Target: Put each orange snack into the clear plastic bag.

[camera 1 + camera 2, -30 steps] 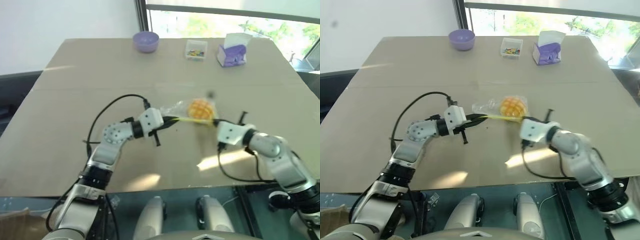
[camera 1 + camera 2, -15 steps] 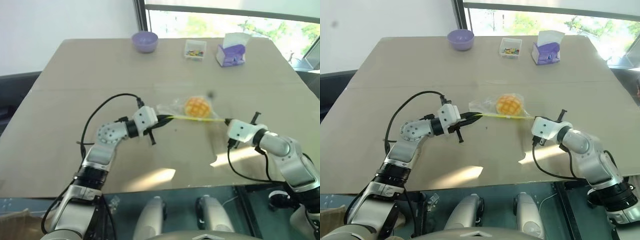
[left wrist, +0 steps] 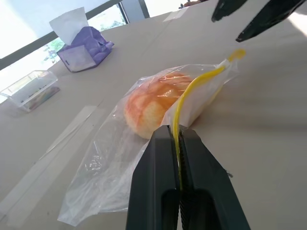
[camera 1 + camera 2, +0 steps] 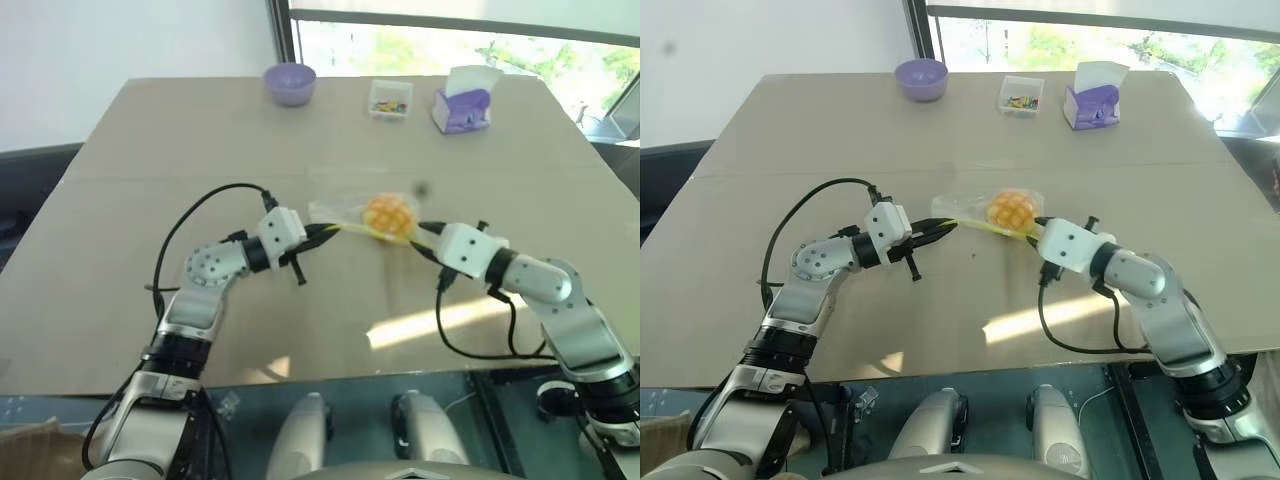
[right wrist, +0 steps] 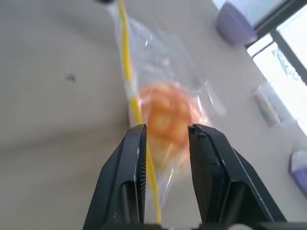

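Observation:
One orange snack (image 4: 390, 213) with a waffle top lies inside the clear plastic bag (image 3: 96, 182) at the table's middle. My left gripper (image 4: 325, 232) is shut on the bag's yellow zip strip (image 3: 199, 84) at its left end, holding that edge up. My right gripper (image 4: 422, 232) is open just right of the snack. In the right wrist view the strip (image 5: 134, 100) runs down between its spread fingers (image 5: 129, 167) without being pinched. The left wrist view shows the same fingertips (image 3: 261, 21) apart, just beyond the strip's free end.
At the table's far side stand a purple bowl (image 4: 291, 80), a small clear box of coloured bits (image 4: 392, 98) and a purple tissue box (image 4: 462, 105). Black cables loop beside both wrists. The table's front edge (image 4: 300, 372) runs just below the arms.
The right gripper first pulled the zip strip's end out to the right. It has since opened, let the strip go and swung back left and up, close to the snack. The left gripper kept its hold.

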